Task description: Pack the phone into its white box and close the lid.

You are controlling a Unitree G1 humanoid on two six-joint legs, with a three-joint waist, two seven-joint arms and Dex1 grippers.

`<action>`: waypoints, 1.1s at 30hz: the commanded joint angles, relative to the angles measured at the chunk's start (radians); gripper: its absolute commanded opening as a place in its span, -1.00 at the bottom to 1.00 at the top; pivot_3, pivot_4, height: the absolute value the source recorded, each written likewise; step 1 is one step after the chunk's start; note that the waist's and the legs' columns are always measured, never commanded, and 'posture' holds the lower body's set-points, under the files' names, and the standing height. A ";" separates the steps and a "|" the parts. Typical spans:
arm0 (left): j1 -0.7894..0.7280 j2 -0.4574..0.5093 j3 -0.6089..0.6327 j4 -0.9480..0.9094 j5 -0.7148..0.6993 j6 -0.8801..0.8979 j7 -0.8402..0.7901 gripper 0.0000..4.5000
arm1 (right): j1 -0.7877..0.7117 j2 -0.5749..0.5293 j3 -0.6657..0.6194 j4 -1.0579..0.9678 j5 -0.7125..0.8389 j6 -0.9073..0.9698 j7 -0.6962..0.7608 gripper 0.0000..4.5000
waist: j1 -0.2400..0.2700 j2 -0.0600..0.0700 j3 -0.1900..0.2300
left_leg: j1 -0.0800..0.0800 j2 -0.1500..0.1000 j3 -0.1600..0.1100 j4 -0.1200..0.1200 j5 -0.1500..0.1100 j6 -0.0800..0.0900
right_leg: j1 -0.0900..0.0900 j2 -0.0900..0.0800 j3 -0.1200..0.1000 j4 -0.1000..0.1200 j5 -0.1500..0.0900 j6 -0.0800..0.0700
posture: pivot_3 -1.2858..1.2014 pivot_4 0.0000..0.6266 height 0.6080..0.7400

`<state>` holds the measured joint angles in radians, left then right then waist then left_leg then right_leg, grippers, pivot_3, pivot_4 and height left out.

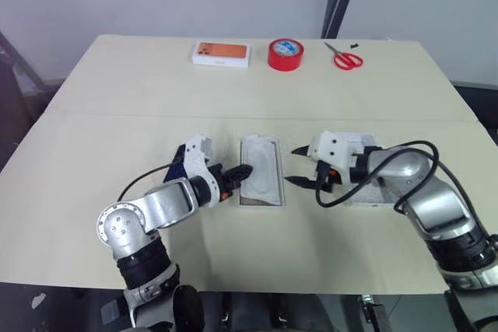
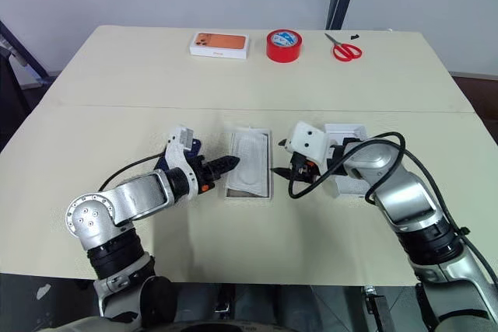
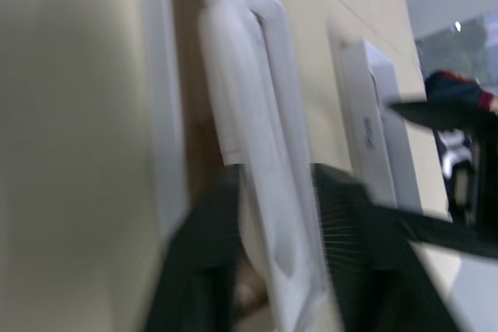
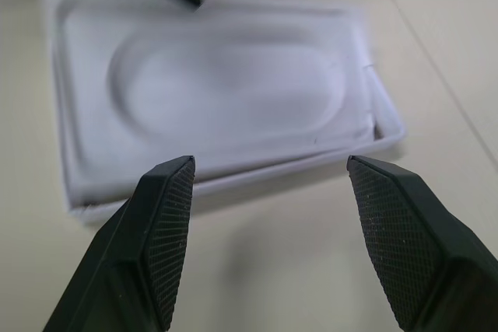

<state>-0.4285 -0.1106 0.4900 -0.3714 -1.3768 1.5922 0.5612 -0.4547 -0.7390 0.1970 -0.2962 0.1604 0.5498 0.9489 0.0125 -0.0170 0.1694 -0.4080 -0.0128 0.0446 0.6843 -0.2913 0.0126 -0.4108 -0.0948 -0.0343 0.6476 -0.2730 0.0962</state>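
Cross-hatched black fingers (image 4: 173,231) frame white box (image 4: 385,126) holding moulded insert (image 4: 226,91).

You have the white box (image 1: 261,192) at the table's (image 1: 93,99) centre with the insert tray (image 1: 260,167) in it, the lid (image 2: 348,136) to its right, and behind them, left to right, orange-phone box (image 1: 221,54), tape roll (image 1: 285,54), scissors (image 1: 345,57).
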 commanded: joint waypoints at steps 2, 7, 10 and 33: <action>0.034 0.099 -0.097 -0.008 -0.188 -0.118 0.080 0.63 | -0.047 0.025 0.000 0.028 -0.008 -0.013 -0.016 0.46 | -0.002 0.000 0.000 | 0.000 0.000 0.000 0.000 0.000 0.000 | 0.000 0.000 0.000 0.000 0.000 0.000 | 0.03 -0.52 0.69; 0.062 0.319 -0.201 -0.016 -0.381 -0.287 0.124 0.66 | -0.116 0.094 0.003 0.084 0.000 0.054 -0.066 0.23 | -0.005 0.000 0.000 | 0.000 0.000 0.000 0.000 0.001 -0.001 | 0.000 0.000 0.000 0.001 0.000 0.000 | 0.03 -0.52 0.69; 0.059 0.467 -0.236 -0.039 -0.430 -0.344 0.079 0.66 | -0.141 0.135 0.032 0.089 -0.002 0.089 -0.078 -0.38 | -0.005 0.000 0.000 | 0.000 0.000 0.000 0.000 0.001 -0.001 | 0.000 0.000 0.000 0.000 0.000 0.000 | 0.03 -0.52 0.69; 0.490 0.996 -0.186 -0.213 0.459 -0.817 -0.938 0.66 | -0.258 0.416 0.208 0.407 -0.246 0.120 -0.359 -0.99 | -0.030 0.003 0.001 | 0.000 0.001 0.002 -0.005 0.001 -0.002 | -0.004 -0.001 0.001 0.000 -0.002 -0.004 | 0.03 -0.52 0.69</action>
<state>0.0657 0.8897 0.2682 -0.5632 -0.9423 0.8037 -0.3552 -0.7142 -0.3064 0.3966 0.1336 -0.0625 0.6695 0.5862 -0.0176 -0.0142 0.1702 -0.4085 -0.0121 0.0465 0.6796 -0.2903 0.0104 -0.4149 -0.0958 -0.0331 0.6479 -0.2749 0.0924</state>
